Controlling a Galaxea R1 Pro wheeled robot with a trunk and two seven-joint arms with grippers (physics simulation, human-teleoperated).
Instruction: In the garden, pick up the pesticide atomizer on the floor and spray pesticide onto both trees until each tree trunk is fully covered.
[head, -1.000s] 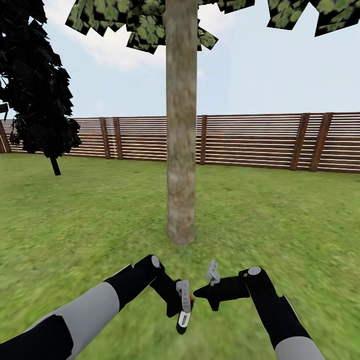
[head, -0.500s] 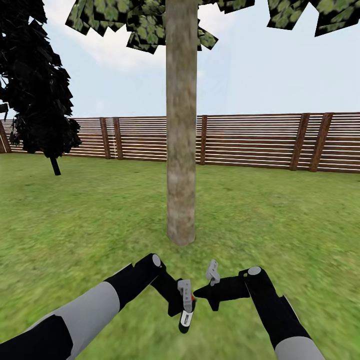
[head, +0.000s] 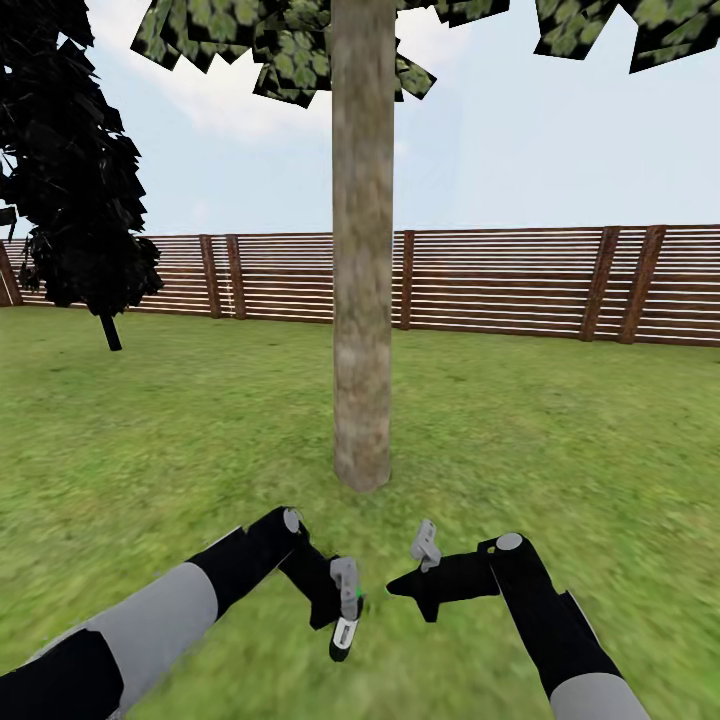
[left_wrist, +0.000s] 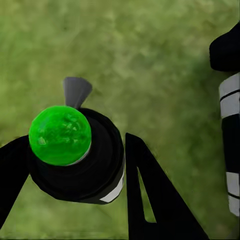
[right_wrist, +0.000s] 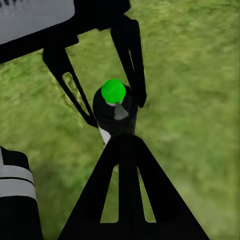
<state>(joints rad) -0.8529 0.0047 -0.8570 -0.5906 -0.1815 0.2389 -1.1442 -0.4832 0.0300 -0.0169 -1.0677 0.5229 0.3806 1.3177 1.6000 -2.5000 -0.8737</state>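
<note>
Left arm pulled back and to the left since a second ago, taking the pesticide atomizer (head: 345, 608) with it; its top marker now reads green where it showed red. Head camera didn't move.

No legible writing or brand on the bottle, just a white band on a black round body, grey nozzle tab, glossy green ball cap (left_wrist: 60, 135).

Left gripper (left_wrist: 75, 165): fingers clenched around the atomizer, bottle upright-ish between them, low over the lawn (head: 560, 440).

Right gripper (head: 428, 548): just beside the bottle, apart from it; can't tell whether its fingers are spread or closed.

Tree trunk (head: 362, 260): straight mottled grey-brown column, dead ahead beyond both grippers, open grass all round its base. Slatted brown wooden fence (head: 520, 280) well behind. Dark narrow tree (head: 70, 170) far left.
</note>
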